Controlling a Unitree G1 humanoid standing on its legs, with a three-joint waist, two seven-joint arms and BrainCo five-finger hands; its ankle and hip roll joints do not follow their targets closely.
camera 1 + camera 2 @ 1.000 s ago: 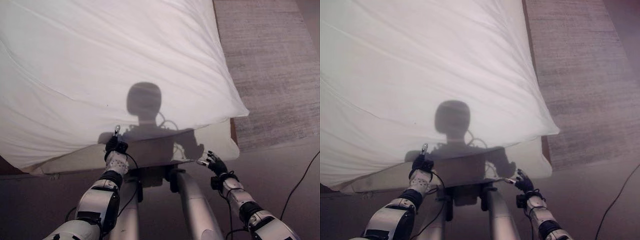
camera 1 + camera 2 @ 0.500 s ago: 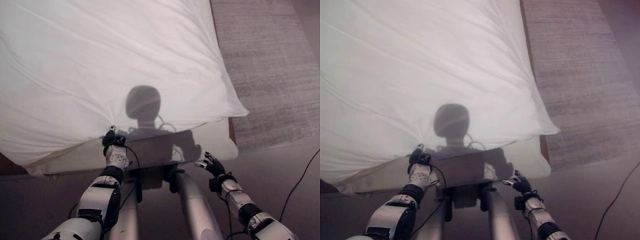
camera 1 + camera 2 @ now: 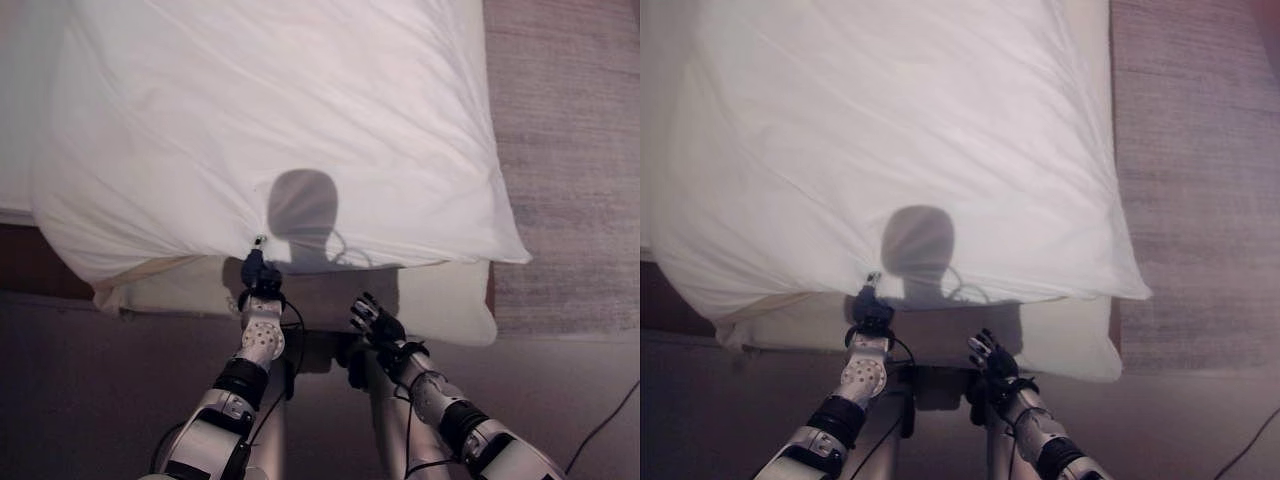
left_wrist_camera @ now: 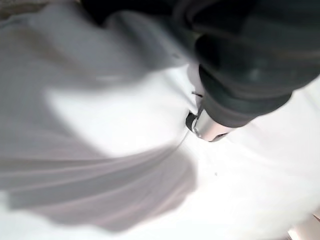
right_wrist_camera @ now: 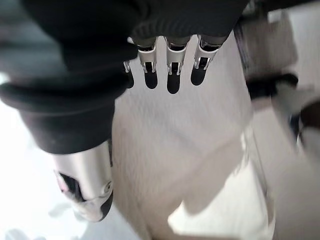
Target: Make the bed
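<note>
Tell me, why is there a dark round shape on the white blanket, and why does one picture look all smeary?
In the left eye view, the dark shape is a shadow on the white blanket, just past the left hand at its near edge. In the left wrist view, the cloth is smeared by blur. In the right wrist view, the right hand and surroundings are soft too.

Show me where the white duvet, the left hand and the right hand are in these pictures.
white duvet [image 3: 300, 110]: left eye view, on the middle of its top surface.
left hand [image 3: 258, 272]: left eye view, on the dark cover at the duvet's near edge.
right hand [image 3: 378, 322]: left eye view, on the palm, below the duvet's edge.
</note>
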